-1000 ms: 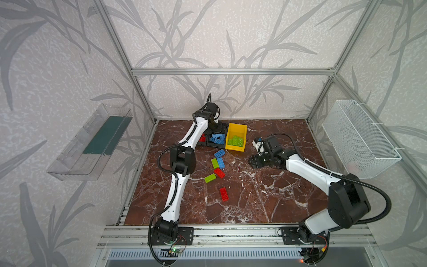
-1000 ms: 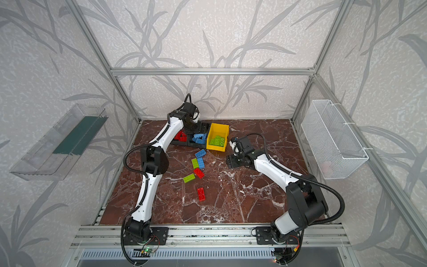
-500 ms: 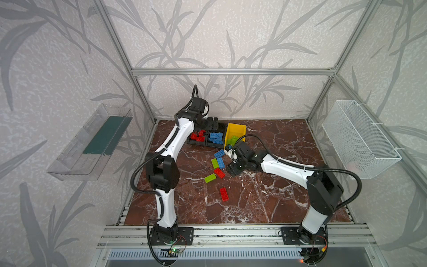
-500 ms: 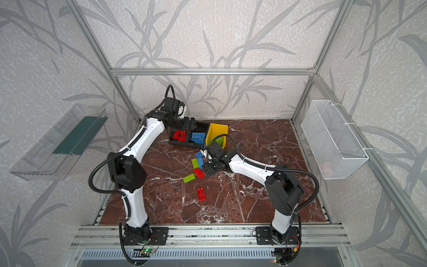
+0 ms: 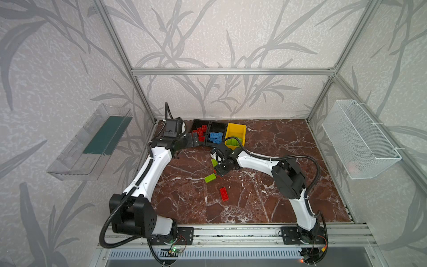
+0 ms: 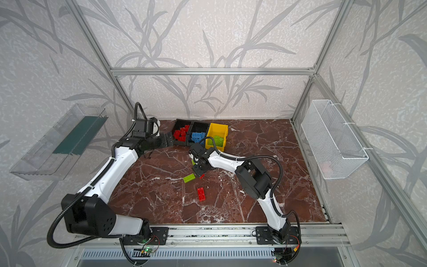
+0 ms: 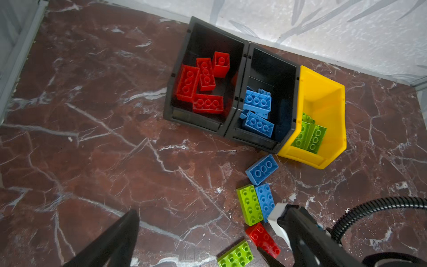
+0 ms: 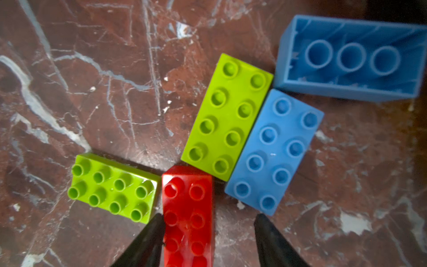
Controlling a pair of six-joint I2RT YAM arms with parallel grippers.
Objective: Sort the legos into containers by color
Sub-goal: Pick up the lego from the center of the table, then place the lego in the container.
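Observation:
Three containers stand at the back: a black bin (image 7: 191, 118) with red legos, a black bin (image 7: 254, 138) with blue ones, and a yellow bin (image 7: 323, 104) with green ones. In front of them lie loose bricks: a red one (image 8: 187, 208), a green one (image 8: 226, 115), a blue one (image 8: 275, 152), an upturned blue one (image 8: 351, 57) and another green (image 8: 113, 187). My right gripper (image 8: 209, 217) is open, low astride the red brick; one finger touches its side, the other stands off. A second red brick (image 5: 224, 193) lies nearer the front. My left gripper (image 5: 188, 144) hangs wide open and empty, left of the bins.
A white wire basket (image 5: 360, 138) hangs on the right wall and a clear tray (image 5: 90, 143) on the left wall. The right arm (image 5: 256, 160) stretches across the middle of the marble floor. A metal rail (image 5: 231, 231) runs along the front edge.
My right arm swung left from beside the yellow bin to the loose bricks, and its jaws narrowed around the red brick. My left arm drew back leftward from over the bins.

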